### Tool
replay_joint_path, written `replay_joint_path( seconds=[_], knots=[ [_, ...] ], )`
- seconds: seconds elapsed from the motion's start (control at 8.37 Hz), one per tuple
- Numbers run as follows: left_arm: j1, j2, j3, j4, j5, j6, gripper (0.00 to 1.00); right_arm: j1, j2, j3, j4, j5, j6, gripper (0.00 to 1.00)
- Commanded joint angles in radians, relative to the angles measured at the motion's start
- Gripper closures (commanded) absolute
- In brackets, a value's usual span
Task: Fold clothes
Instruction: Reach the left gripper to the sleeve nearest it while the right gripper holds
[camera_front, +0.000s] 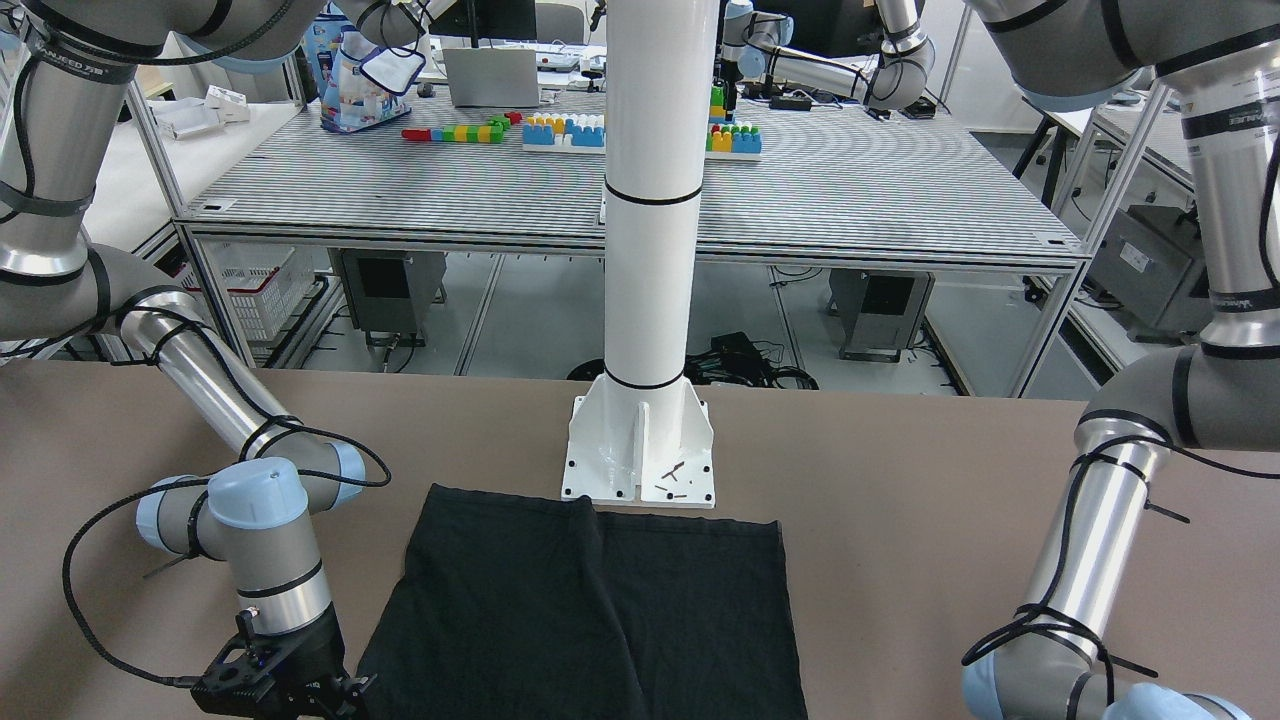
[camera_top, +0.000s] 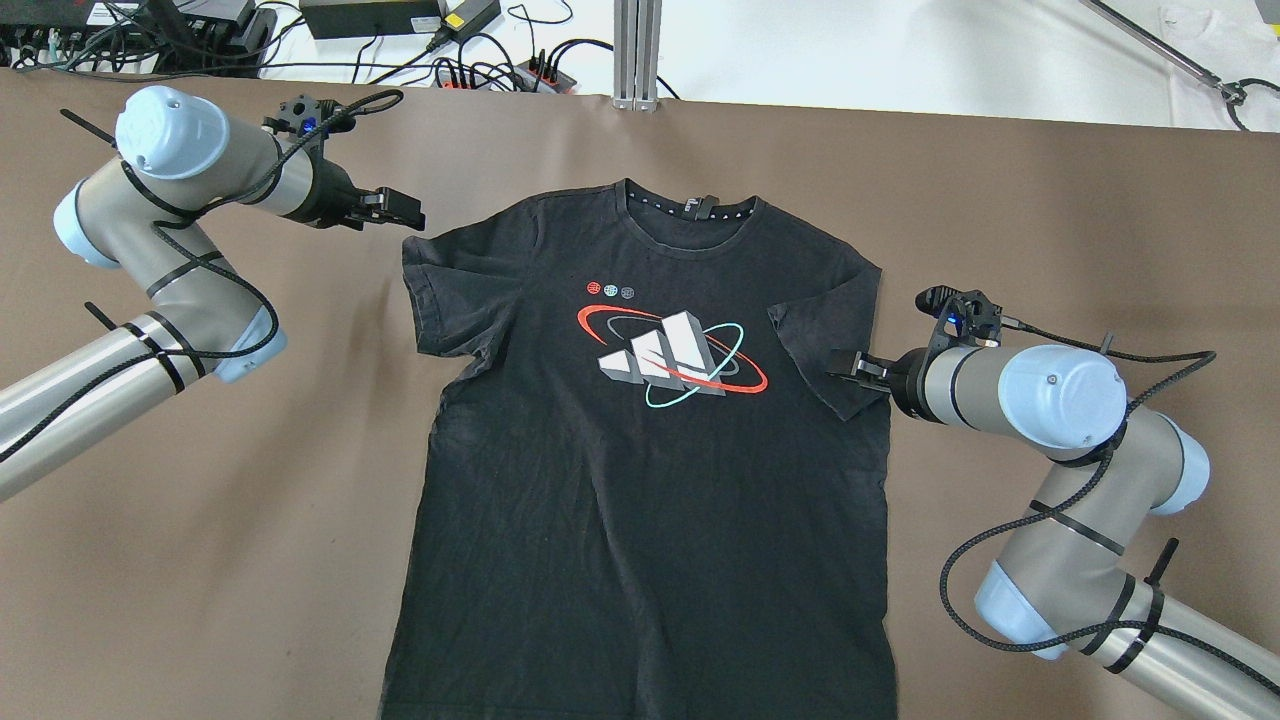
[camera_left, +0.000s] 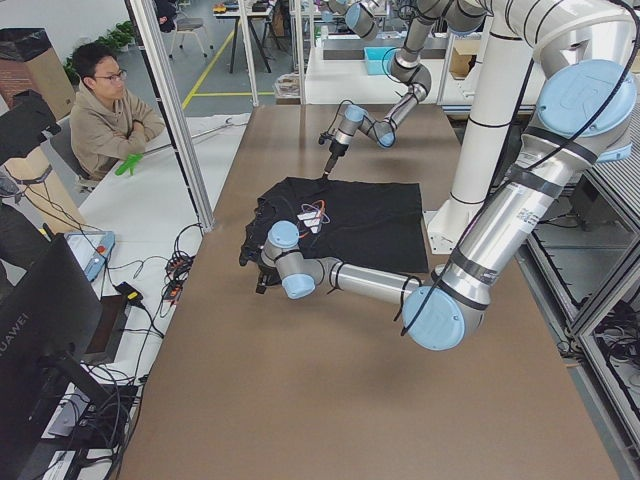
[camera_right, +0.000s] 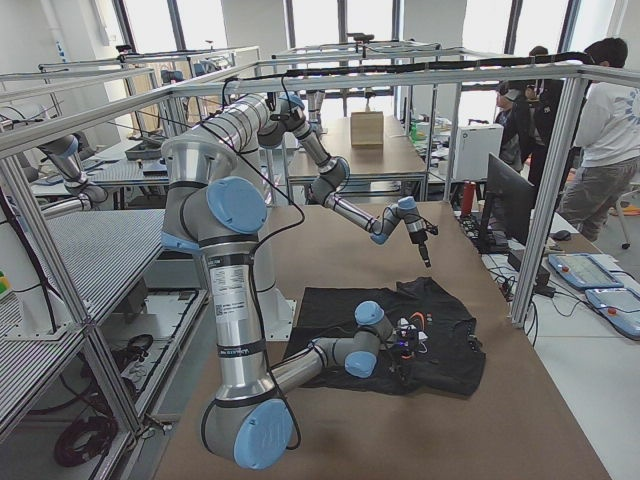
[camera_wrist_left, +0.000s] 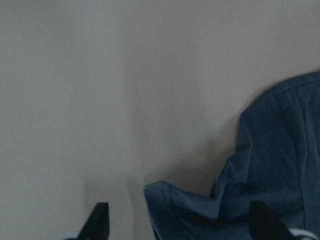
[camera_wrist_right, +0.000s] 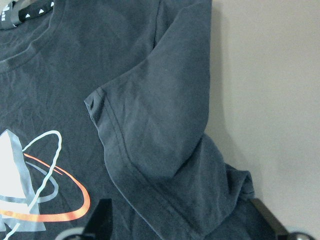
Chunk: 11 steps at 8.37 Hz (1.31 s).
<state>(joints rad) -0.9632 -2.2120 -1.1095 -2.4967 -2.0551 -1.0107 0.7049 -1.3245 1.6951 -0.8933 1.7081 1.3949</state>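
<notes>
While the right gripper (camera_top: 845, 366) hovers, jaws spread, over the right sleeve (camera_wrist_right: 165, 115), which is already folded inward, the left gripper (camera_top: 400, 212), also spread, sits beside the other sleeve (camera_top: 440, 290); the shirt (camera_top: 640, 500) lies flat, print up, mid-table (camera_top: 200, 550).

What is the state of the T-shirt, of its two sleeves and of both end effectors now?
T-shirt: spread flat, print up, body not yet folded.
Folded sleeve: turned in onto the chest.
Flat sleeve: spread outward.
Left end effector: open, empty, near the flat sleeve.
Right end effector: open, at the folded sleeve.
</notes>
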Motion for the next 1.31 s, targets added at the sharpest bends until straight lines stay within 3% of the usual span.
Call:
replay_joint_path(
  seconds=[0.0, 0.48, 0.96, 1.2],
  knots=[
    [0.029, -0.052, 0.139, -0.135, -0.008, -0.054, 0.12, 0.004, 0.004, 0.001, -0.004, -0.001, -0.002, 0.06],
    [0.017, -0.114, 0.247, -0.136, -0.055, -0.049, 0.25, 0.004, 0.002, 0.001, -0.006, -0.027, -0.002, 0.06],
    [-0.026, -0.117, 0.280, -0.139, -0.114, -0.034, 0.30, 0.002, 0.004, 0.000, -0.006, -0.039, -0.002, 0.06],
    [-0.022, -0.104, 0.280, -0.183, -0.115, -0.037, 0.40, 0.002, 0.004, 0.000, -0.006, -0.041, -0.002, 0.06]
  ],
)
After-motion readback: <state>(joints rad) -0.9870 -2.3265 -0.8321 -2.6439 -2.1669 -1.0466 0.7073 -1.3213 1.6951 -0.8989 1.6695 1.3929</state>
